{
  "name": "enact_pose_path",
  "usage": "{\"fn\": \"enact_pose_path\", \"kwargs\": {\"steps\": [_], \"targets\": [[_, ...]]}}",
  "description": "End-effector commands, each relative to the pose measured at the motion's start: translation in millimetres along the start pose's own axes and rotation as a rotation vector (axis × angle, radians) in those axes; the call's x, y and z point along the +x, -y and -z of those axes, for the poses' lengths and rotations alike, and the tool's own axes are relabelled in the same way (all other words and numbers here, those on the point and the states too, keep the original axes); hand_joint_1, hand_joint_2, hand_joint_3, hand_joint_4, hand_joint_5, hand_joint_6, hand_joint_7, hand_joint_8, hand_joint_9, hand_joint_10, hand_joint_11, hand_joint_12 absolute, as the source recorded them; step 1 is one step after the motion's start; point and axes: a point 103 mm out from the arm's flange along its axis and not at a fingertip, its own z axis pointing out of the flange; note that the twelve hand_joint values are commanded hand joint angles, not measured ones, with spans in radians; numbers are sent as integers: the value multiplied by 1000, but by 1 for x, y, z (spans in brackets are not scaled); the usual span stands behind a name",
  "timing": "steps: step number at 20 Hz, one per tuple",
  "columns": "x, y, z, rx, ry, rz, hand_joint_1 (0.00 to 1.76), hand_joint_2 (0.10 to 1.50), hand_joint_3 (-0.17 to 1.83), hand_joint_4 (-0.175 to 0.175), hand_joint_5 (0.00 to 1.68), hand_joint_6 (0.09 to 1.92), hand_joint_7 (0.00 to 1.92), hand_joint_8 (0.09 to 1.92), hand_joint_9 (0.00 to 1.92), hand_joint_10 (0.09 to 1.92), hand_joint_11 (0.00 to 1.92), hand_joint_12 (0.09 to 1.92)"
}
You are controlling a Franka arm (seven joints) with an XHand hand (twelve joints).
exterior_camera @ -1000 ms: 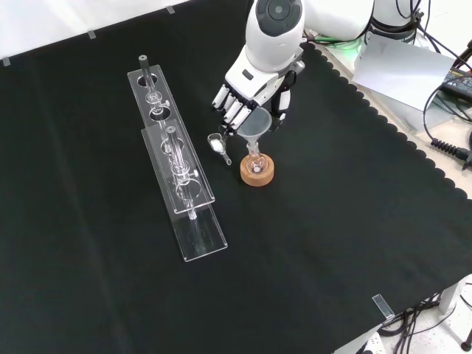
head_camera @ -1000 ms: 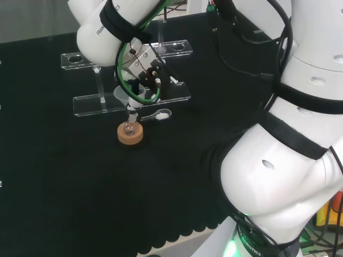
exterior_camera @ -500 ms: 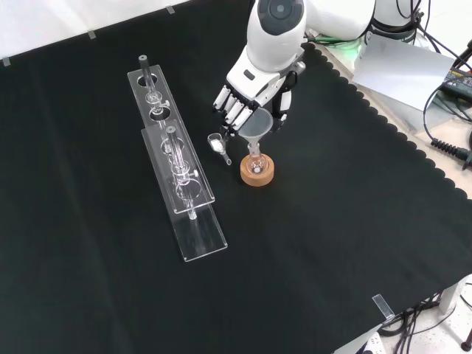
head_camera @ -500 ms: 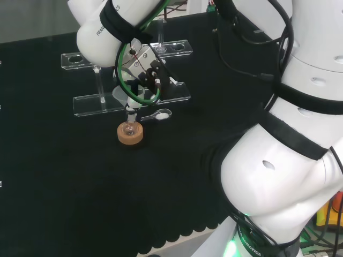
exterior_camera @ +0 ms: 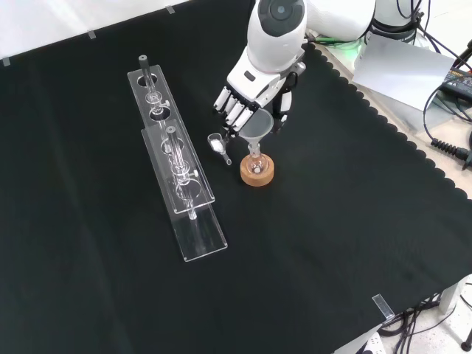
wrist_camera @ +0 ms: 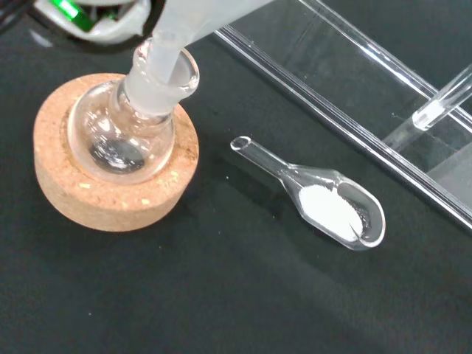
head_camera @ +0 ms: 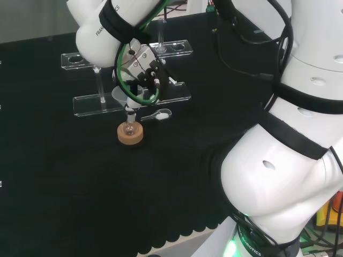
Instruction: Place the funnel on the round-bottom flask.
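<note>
While the funnel (wrist_camera: 166, 55) enters the flask (wrist_camera: 122, 136), it seems empty.

The bench is seen in the head view from behind and above the arm's base. In the front view it is seen from the opposite side, looking down on the cloth (exterior_camera: 110, 295). In the wrist view the scene is seen close up. The cork stand (head_camera: 131, 135) (exterior_camera: 257, 172) (wrist_camera: 110, 210) is shared by all 3 views.
</note>
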Motion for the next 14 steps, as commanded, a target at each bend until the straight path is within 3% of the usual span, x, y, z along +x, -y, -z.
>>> {"fn": "enact_pose_path", "kwargs": {"steps": [1, 14], "targets": [[12, -3, 13, -6, 14, 16, 974, 693, 695, -73, 564, 841, 529, 816, 979, 619, 660, 1148], [9, -3, 8, 9, 11, 18, 971, 691, 696, -72, 562, 841, 524, 816, 974, 622, 653, 1154]]}}
